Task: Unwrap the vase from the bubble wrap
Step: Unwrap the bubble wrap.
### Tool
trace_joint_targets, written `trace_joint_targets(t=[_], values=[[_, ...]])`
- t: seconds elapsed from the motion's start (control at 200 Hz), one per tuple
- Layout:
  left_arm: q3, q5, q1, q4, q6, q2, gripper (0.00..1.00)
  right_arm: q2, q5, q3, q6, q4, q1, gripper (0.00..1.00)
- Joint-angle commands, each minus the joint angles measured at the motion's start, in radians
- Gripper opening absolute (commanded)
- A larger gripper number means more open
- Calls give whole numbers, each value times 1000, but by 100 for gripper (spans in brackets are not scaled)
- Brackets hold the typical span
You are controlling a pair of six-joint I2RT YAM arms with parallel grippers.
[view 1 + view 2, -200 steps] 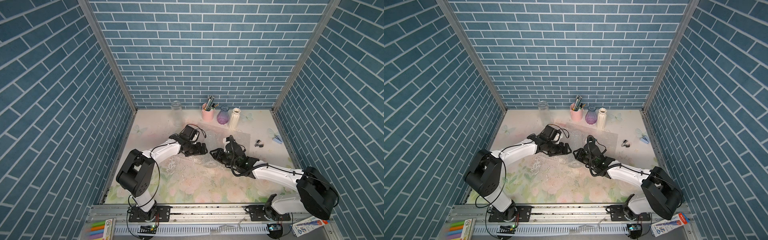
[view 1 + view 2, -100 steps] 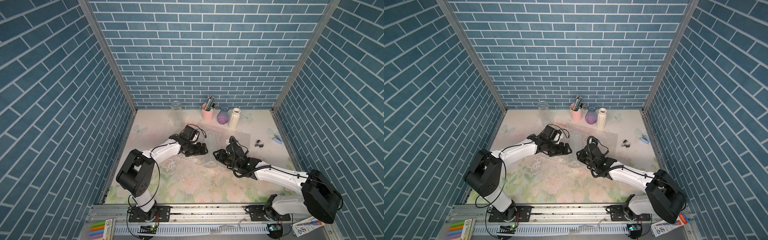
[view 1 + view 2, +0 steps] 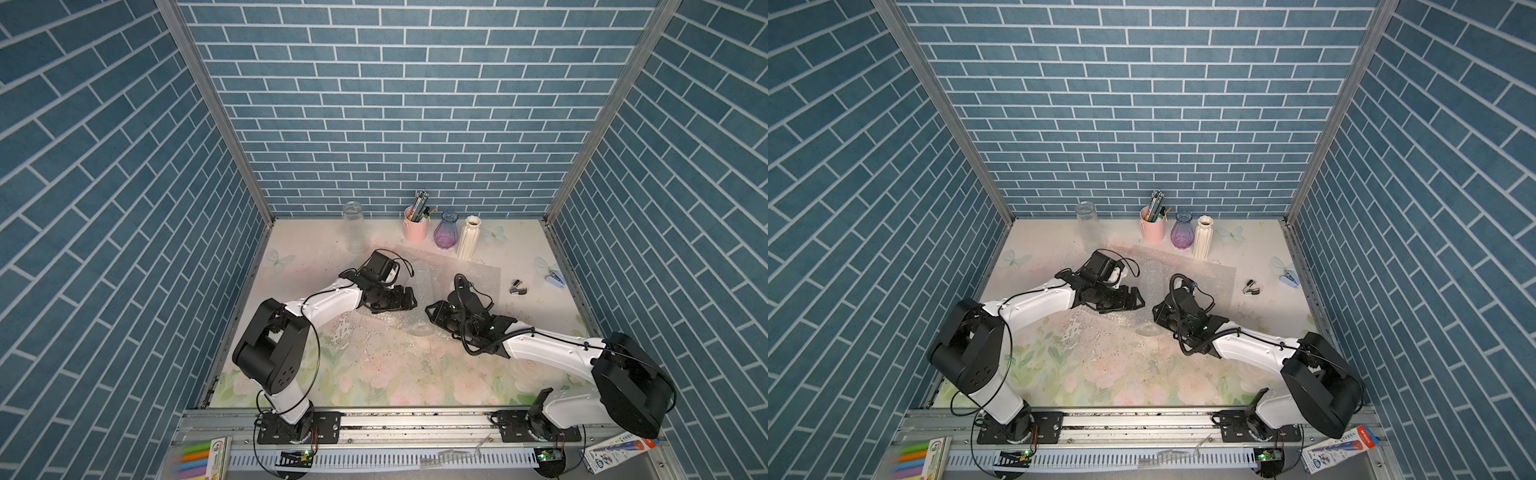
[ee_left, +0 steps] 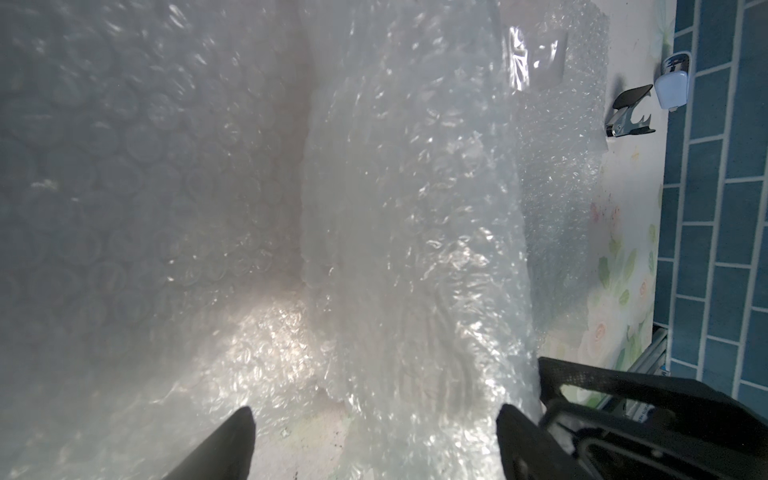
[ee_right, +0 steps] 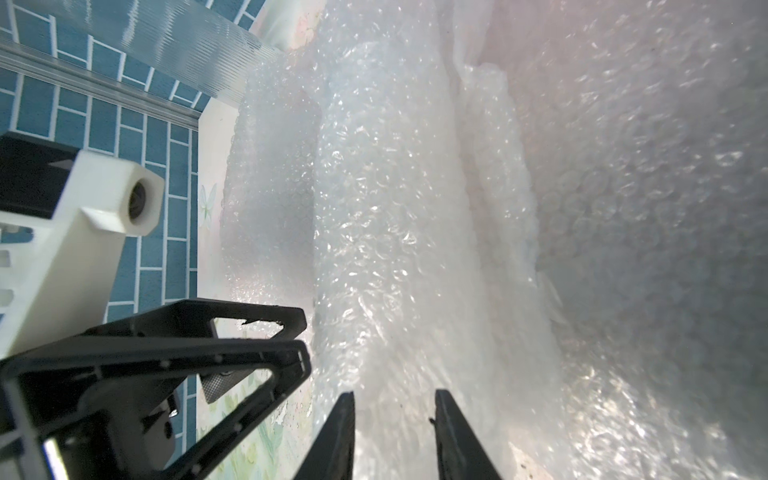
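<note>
The bubble wrap [image 3: 419,286] is a clear roll lying mid-table in both top views, with a crinkled part [image 3: 386,322] spread to its left. The vase is mostly hidden inside; only a clear round rim [image 3: 420,330] shows at the roll's near end. My left gripper [image 3: 410,298] stands open at the roll's left side. In the left wrist view the roll [image 4: 415,249] lies between its wide-apart fingers [image 4: 239,440]. My right gripper [image 3: 430,311] comes from the right and is partly open at the bubble wrap [image 5: 395,291], narrow fingers [image 5: 343,436] either side.
A flat bubble wrap sheet [image 3: 473,270] lies behind the right gripper. Along the back wall stand a glass jar [image 3: 353,226], a pink pen cup [image 3: 415,228], a purple vase [image 3: 445,232] and a white ribbed vase [image 3: 467,239]. A staple remover [image 3: 517,287] and a stapler [image 3: 555,278] lie at the right.
The right arm has shifted slightly. The left arm and the roll look unchanged.
</note>
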Motion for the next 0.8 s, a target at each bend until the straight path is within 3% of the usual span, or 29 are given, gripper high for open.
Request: trace_joint_targets(t=[0.0, 0.23, 0.635, 0.795], values=[[-5, 4, -3, -4, 1, -3, 92, -6, -11, 32, 21, 8, 14, 29], [-2, 6, -3, -4, 1, 0, 92, -12, -36, 28, 67, 50, 21, 14], [-10, -11, -3, -9, -9, -21, 92, 5, -48, 55, 74, 52, 37, 11], [-23, -30, -2, -15, -40, -65, 92, 1, -40, 57, 69, 54, 42, 0]])
